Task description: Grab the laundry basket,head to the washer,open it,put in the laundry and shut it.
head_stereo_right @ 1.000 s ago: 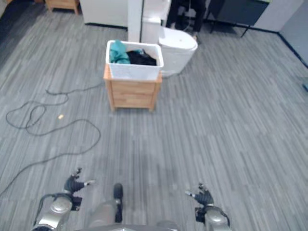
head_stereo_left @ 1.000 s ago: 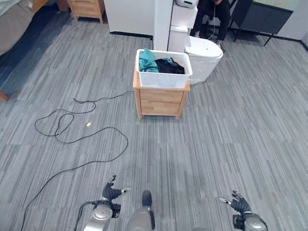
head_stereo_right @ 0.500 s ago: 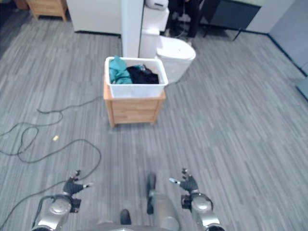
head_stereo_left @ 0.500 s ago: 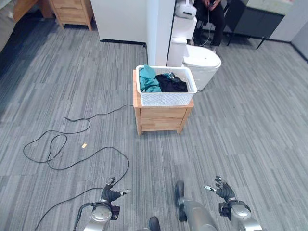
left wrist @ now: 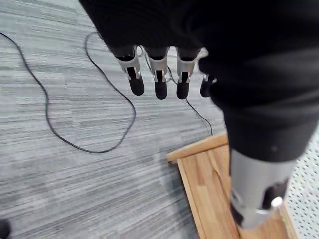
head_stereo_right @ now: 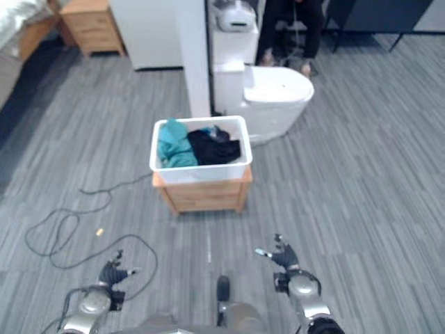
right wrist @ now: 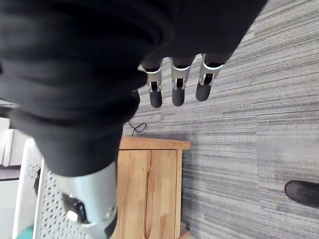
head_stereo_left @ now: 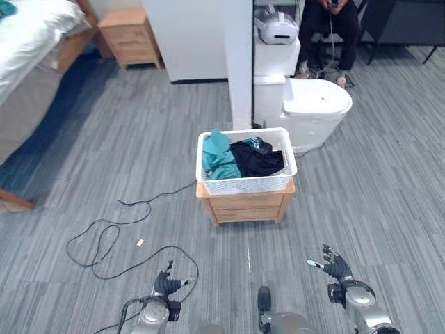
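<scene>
Atop a wooden stand (head_stereo_left: pixel 247 205), the white basket (head_stereo_left: pixel 247 183) holds teal and black laundry (head_stereo_left: pixel 240 158).

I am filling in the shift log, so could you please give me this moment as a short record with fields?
basket: white laundry basket on top of a small wooden cabinet
contents: teal garment at the basket's left, black garment beside it
left hand: well above the floor, fingers relaxed, holding nothing
right hand: well above the floor, fingers spread, holding nothing
task stage: basket not yet grabbed; both hands short of it
behind basket: white toilet
person: seated beyond the toilet
</scene>
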{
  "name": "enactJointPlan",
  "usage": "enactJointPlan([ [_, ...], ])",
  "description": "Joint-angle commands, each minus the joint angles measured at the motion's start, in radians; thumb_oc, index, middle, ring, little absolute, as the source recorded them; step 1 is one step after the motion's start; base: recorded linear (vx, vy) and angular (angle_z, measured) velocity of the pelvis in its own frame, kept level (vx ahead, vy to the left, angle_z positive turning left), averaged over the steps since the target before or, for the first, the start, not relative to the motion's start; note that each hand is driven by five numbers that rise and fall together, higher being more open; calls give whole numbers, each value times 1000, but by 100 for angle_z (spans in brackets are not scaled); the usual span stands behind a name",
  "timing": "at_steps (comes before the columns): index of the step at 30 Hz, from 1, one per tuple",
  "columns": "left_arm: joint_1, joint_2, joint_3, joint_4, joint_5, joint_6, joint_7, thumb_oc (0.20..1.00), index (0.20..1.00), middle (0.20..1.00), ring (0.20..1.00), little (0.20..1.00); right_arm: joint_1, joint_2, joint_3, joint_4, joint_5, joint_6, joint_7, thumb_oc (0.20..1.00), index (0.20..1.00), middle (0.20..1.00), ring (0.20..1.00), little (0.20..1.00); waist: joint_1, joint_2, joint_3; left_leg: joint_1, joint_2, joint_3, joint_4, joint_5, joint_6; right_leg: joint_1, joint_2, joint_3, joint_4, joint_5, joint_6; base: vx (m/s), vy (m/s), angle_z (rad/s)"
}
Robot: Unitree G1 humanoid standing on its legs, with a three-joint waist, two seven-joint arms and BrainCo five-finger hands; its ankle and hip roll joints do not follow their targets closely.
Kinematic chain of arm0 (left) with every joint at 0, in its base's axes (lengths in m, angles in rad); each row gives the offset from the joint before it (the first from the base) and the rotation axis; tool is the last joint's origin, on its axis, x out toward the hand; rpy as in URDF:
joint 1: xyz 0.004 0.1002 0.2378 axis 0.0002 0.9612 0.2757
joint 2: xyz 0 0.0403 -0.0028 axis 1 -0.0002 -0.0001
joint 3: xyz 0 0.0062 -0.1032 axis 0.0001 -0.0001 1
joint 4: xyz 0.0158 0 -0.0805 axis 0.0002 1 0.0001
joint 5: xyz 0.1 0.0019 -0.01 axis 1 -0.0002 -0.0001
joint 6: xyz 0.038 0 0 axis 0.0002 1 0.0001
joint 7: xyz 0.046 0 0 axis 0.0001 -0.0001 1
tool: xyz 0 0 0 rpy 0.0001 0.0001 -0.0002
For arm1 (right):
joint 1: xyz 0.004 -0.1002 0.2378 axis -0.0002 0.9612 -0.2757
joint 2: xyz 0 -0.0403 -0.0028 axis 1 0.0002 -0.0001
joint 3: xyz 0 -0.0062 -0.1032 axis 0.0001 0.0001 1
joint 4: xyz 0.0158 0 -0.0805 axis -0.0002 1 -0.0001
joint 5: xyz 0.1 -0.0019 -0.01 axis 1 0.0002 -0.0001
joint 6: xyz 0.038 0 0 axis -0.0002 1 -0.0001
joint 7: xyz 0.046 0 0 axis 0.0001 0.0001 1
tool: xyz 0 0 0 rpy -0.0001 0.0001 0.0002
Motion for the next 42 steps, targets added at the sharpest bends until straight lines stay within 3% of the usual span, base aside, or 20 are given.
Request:
enactJointPlan([
  [1, -2, 36, -15, -54, -47, -36, 10, 1000, 1000, 1000, 1000, 1000, 17, -33, -5, -35, 3, -30, -13, 1000, 1000, 1000, 1000, 1000, -6, -13, 1, -57, 7, 5, -209, 115, 21, 42, -92, -37, 50, -149, 199, 216, 101, -35],
  [5, 7, 34, -12, -68, -56, -33, 20, 1000, 1000, 1000, 1000, 1000, 22, -33, -14, -30, 1, -30, -31, 1000, 1000, 1000, 1000, 1000, 25, 11, 24, -127, 18, 7, -346, 246, 4, 102, -66, -10, 55, -188, 196, 220, 147, -24],
  [9, 21, 36, -2, -54, -44, -35, 15, 1000, 1000, 1000, 1000, 1000, 27, -19, -17, -24, -16, -28, -21, 1000, 1000, 1000, 1000, 1000, 29, 13, 6, -78, 8, -1, -376, 230, 27, 106, -74, 2, 100, -212, 212, 225, 197, -44],
  [10, 19, 49, 12, -33, -34, -33, 15, 1000, 1000, 1000, 1000, 1000, 20, 0, -16, -18, -18, -28, -15, 1000, 1000, 1000, 1000, 1000, 33, -6, -8, -52, -2, 18, -361, 203, 48, 91, -101, 18, 161, -210, 235, 383, 332, -31],
  [13, 12, 71, 34, -25, -40, -30, 25, 1000, 1000, 1000, 1000, 1000, -4, 15, -5, -27, -20, -26, -14, 1000, 1000, 1000, 1000, 1000, 42, -17, 1, -32, -7, 36, -337, 168, 72, 47, -116, 27, 263, -194, 258, 204, 195, -41],
  [16, 10, 80, 43, -25, -46, -29, 31, 1000, 1000, 1000, 1000, 1000, -13, 19, -2, -42, -25, -25, -17, 1000, 1000, 1000, 1000, 1000, 40, -21, 5, -10, -12, 38, -336, 153, 81, 11, -115, 28, 285, -174, 260, 88, 53, -11],
  [19, 19, 89, 58, -37, -55, -36, 39, 1000, 1000, 1000, 1000, 1000, -22, 12, -8, -62, -36, -27, -30, 1000, 1000, 1000, 1000, 1000, 34, -11, 0, 27, -17, 36, -358, 137, 87, -20, -135, -14, 208, -143, 257, 135, 18, 3],
  [23, 24, 97, 81, -67, -74, -42, 50, 1000, 1000, 1000, 1000, 1000, -23, 4, -25, -98, -44, -31, -44, 1000, 1000, 1000, 1000, 1000, 28, -9, 5, 43, -27, 17, -354, 133, 86, -19, -145, -11, 169, -127, 266, 76, -17, 19],
  [30, 41, 106, 130, -170, -92, -62, 78, 1000, 1000, 1000, 1000, 1000, -67, -46, -25, -202, -96, -29, -72, 1000, 1000, 1000, 1000, 1000, 53, -6, -33, 90, -33, 19, -431, 142, 79, 48, -155, -24, 47, -89, 270, 132, -53, 12],
  [42, -135, 83, 90, -19, -117, -33, 194, 1000, 1000, 1000, 1000, 1000, -244, 1, 98, -134, -75, 12, -112, 1000, 1000, 1000, 1000, 1000, 65, 3, -34, 92, -26, 14, -509, 178, 61, 69, -140, -29, -27, -89, 267, 30, -13, 0],
])
